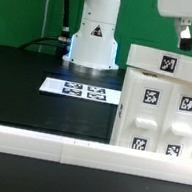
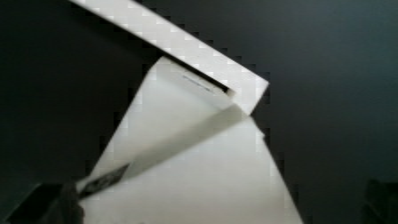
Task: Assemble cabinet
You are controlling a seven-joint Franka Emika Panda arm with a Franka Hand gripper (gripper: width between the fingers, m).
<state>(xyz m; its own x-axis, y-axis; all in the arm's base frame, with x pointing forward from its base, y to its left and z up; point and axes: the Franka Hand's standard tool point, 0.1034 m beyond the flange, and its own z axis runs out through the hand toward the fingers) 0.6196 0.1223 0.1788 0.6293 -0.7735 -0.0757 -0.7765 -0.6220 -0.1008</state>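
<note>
Cabinet: the cabinet (image 1: pixel 161 105) is standing on the black counter (image 1: pixel 24 87) at the exterior view's right, close to the white rail (image 1: pixel 36 142) along the near edge; its tagged front is facing the exterior camera; a flat panel (image 1: pixel 170 64) is lying across its top, tilted a little

Tool: the tool (image 1: pixel 184 38) is hanging just above that panel's far end, apart from it as far as I can judge; only a dark tip is showing, but the jaws are standing fully open

Wrist view: a white slanting piece (image 2: pixel 187 130) is filling the picture against the dark; which part it is I cannot tell

Key relation: the cabinet is lying straight below the tool; the panel's long axis is running across the exterior view, so a straight descent looks needed

Marker board: lying (image 1: pixel 82 89) flat before the robot base (image 1: pixel 95 38), its right end reaching the cabinet's left edge in the exterior view
</note>
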